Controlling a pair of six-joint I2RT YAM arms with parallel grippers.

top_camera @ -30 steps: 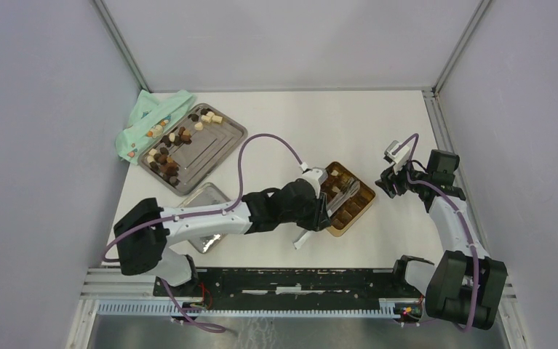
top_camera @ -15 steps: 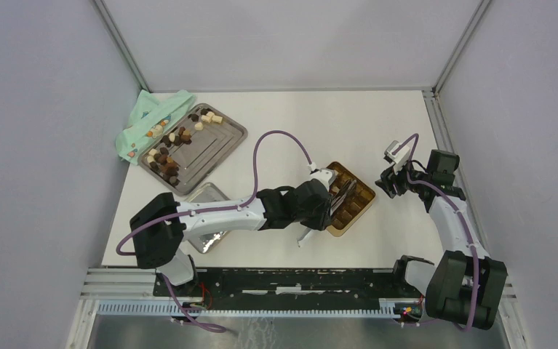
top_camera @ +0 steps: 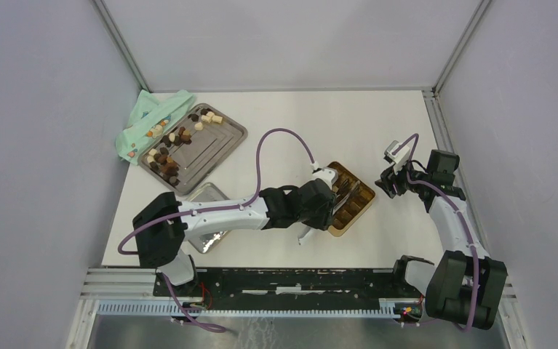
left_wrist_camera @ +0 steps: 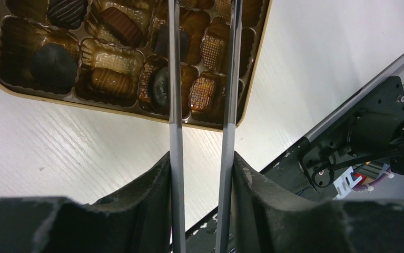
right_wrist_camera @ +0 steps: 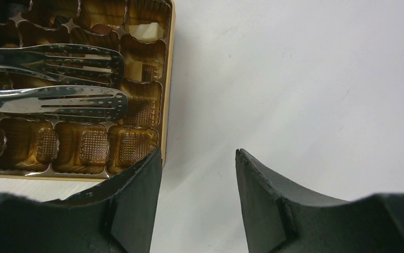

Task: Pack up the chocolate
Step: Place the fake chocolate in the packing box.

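Observation:
The gold tin [top_camera: 361,209] lies in the middle right of the table, its moulded cups holding a few dark chocolate pieces [left_wrist_camera: 53,59]. More chocolate [top_camera: 168,151] sits loose on the big metal tray [top_camera: 221,149]. My left gripper [top_camera: 329,201] [left_wrist_camera: 202,158] is shut on metal tongs [left_wrist_camera: 174,105], whose two arms stand a little apart. Their slotted tips [right_wrist_camera: 78,103] hover over the tin's cups with nothing between them. My right gripper [top_camera: 391,180] [right_wrist_camera: 198,154] hangs open just right of the tin's rim [right_wrist_camera: 167,79], empty.
A mint-green bag [top_camera: 143,122] lies beside the big tray at the back left. A smaller shiny tray [top_camera: 207,198] sits under my left arm. The black rail [top_camera: 283,280] [left_wrist_camera: 357,137] runs along the near table edge.
My left arm has reached slightly further right, keeping the tongs over the tin. The right arm has not moved.

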